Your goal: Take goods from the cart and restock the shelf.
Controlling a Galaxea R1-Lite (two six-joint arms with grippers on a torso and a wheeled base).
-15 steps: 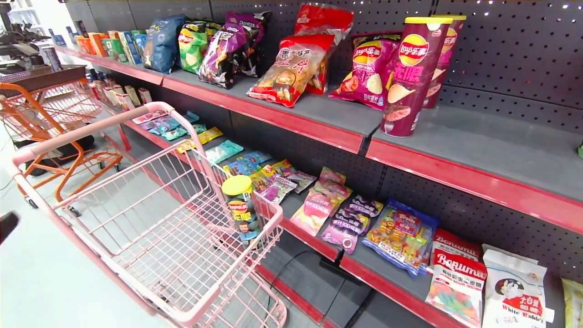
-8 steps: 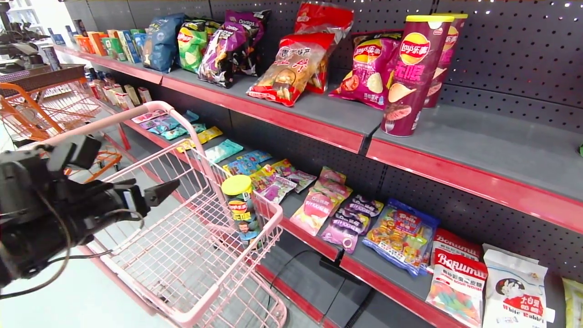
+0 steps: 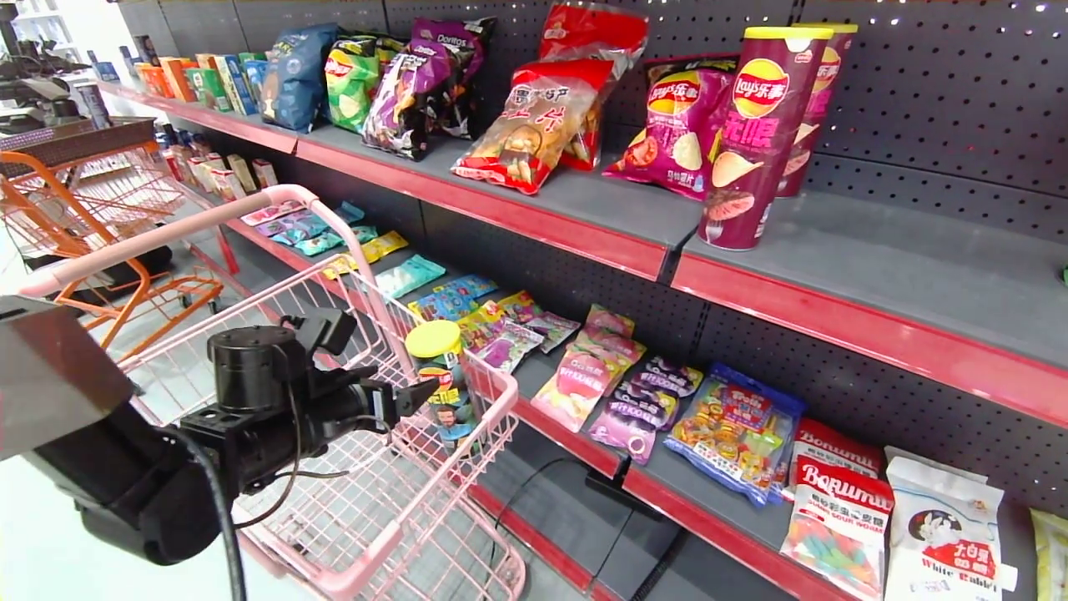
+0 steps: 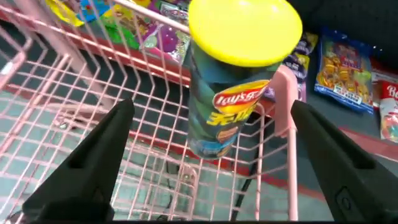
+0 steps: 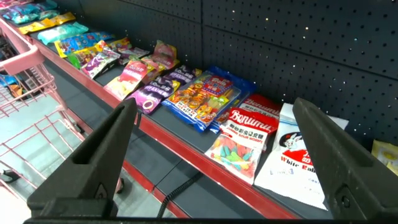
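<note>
Now that my left end effector [image 3: 417, 396] has swung into the cart [image 3: 499, 392], spread open, the chip can [image 3: 442, 380] looks within reach.

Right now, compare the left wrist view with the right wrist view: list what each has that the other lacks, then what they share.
Left wrist view, of the two: the yellow-lidded chip can standing in the pink cart, framed by the open left gripper. Right wrist view, of the two: the white bag on the lower shelf, beyond the open right gripper. Shared: the pink cart and the blue candy bag.
</note>
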